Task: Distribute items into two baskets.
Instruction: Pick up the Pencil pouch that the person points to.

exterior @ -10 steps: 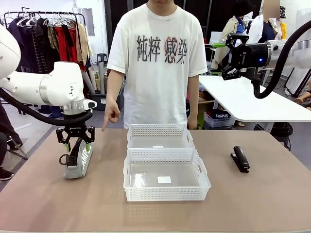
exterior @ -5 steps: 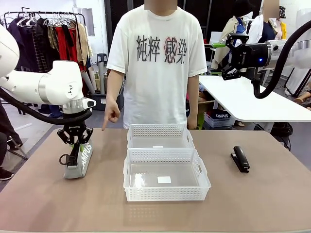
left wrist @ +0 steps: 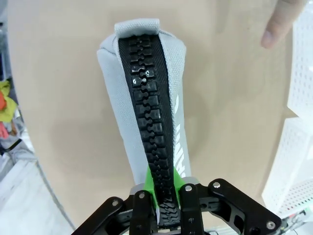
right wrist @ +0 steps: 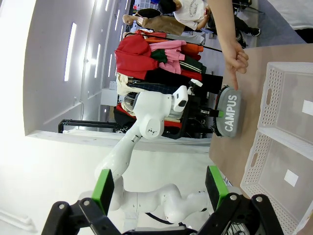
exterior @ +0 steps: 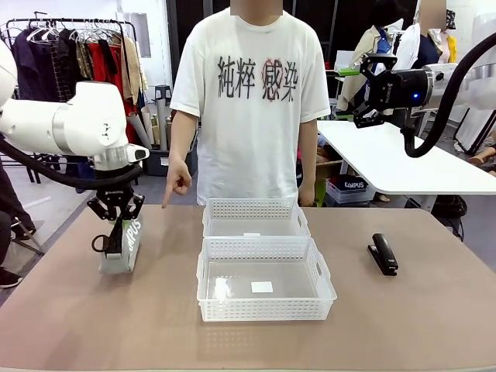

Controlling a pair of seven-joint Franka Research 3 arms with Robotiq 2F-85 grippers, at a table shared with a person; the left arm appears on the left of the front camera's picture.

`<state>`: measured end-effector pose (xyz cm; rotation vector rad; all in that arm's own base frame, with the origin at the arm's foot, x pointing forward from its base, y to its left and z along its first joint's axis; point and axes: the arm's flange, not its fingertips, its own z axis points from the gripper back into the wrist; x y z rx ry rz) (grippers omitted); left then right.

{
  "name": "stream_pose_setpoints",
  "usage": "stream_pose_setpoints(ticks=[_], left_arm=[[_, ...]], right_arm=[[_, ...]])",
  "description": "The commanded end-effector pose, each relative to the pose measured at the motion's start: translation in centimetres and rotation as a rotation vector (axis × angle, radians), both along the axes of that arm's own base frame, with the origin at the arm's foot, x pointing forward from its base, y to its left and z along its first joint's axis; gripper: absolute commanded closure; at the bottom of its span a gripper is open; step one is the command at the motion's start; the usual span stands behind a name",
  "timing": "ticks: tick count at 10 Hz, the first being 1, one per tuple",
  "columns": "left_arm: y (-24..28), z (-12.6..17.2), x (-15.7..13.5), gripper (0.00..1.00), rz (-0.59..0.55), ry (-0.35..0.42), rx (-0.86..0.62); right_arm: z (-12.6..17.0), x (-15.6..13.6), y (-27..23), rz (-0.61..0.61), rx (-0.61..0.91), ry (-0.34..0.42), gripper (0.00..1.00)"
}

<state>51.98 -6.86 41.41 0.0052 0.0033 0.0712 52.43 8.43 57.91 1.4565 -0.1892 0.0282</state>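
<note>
My left hand [exterior: 116, 236] pinches the grey pouch [exterior: 130, 237] by its zipper ridge [left wrist: 151, 112] alone, at nine o'clock of the two baskets [exterior: 267, 310], my right hand [exterior: 359, 91] gaping empty at two o'clock; I judge the limp fabric could slip free or snag a rim.

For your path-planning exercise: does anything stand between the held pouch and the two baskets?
Nothing visible: bare table lies between the pouch, clamped in the left gripper, and the baskets. The person's pointing hand hangs farther back.
</note>
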Motion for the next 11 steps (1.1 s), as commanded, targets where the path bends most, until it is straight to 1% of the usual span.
stream_pose_setpoints(ticks=[1, 3, 5, 6, 7, 9, 11], left_arm=[[-0.6, 3.7, -1.1, 1.00, -0.001, -0.017, -0.017], [-1.2, 9.2, -2.4, 1.00, -0.037, -0.043, -0.050], [-1.6, 14.5, -3.6, 1.00, -0.047, -0.073, -0.034], [-1.7, 16.5, -4.1, 1.00, -0.028, -0.083, -0.034], [-1.5, 18.7, -4.7, 1.00, -0.036, -0.092, -0.015], [-2.0, 22.3, -5.4, 1.00, -0.009, -0.120, 0.049], [-1.8, 25.8, -6.2, 1.00, -0.012, -0.140, 0.046]], right_arm=[[0.2, 0.0, 0.0, 0.000, 0.001, -0.002, 0.00], [0.2, 0.0, 0.0, 0.000, 0.001, -0.002, 0.00], [0.2, 0.0, 0.0, 0.000, 0.001, -0.002, 0.00], [0.2, 0.0, 0.0, 0.000, 0.001, -0.002, 0.00], [0.2, 0.0, 0.0, 0.000, 0.001, -0.002, 0.00], [0.2, 0.0, 0.0, 0.000, 0.001, -0.002, 0.00], [0.2, 0.0, 0.0, 0.000, 0.001, -0.002, 0.00]])
